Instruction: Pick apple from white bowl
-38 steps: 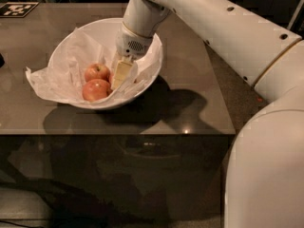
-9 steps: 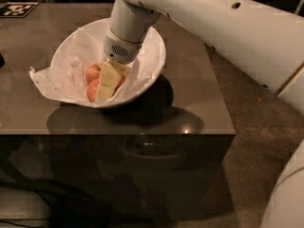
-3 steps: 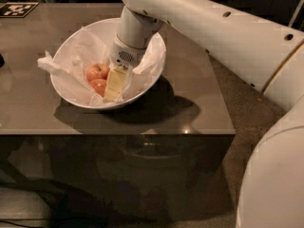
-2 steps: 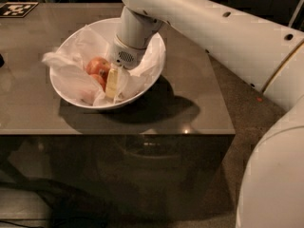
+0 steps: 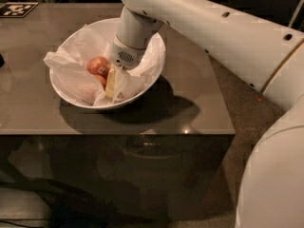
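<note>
One dark table [image 5: 199, 99] fills most of the view; its flat brown-grey top is smooth and glossy, with square edges and a dark front face below. Right of the table lies a speckled, carpet-like brown floor [image 5: 240, 101]. The room behind is dark and cannot be made out. A large white robot arm [image 5: 213, 27], hard-shelled and rounded, with small dark holes along its casing, reaches from the right and comes down into the white bowl [image 5: 160, 56]. That bowl stands on the tabletop, wide, round and glossy, with a deep slanted wall, and it casts a broad shadow on the table to its right. Crumpled white paper [image 5: 71, 68] lines the bowl, thin and creased, and rises above the bowl's left rim. The gripper [image 5: 112, 82], pale yellowish below a grey wrist with a small grille, sits inside the bowl near its centre, partly wrapped by the paper. It is shut, but whether it has hold of anything cannot be told. Two apples [image 5: 98, 66], small, round, red-orange and smooth, lie inside the bowl just left of the gripper, against the paper. A black-and-white square marker [image 5: 16, 8] lies flat on the table, well beyond the bowl's far-left side.
</note>
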Motion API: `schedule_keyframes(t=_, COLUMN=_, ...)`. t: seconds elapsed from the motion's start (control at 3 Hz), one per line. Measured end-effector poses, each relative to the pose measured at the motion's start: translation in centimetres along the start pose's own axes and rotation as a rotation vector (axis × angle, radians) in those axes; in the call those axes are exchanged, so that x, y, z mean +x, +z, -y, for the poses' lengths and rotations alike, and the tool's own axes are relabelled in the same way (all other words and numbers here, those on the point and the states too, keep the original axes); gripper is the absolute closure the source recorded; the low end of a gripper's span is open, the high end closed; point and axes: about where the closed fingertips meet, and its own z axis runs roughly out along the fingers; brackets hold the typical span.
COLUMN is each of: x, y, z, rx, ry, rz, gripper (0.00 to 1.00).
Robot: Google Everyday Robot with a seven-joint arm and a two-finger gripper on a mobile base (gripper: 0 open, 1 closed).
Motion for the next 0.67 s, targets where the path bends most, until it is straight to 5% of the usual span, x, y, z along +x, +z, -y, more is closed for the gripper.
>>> schedule_keyframes(t=0.67, x=-1.5, y=-2.9, z=-0.7, rx=-0.028, ry=-0.004, rz=0.062, gripper=1.00)
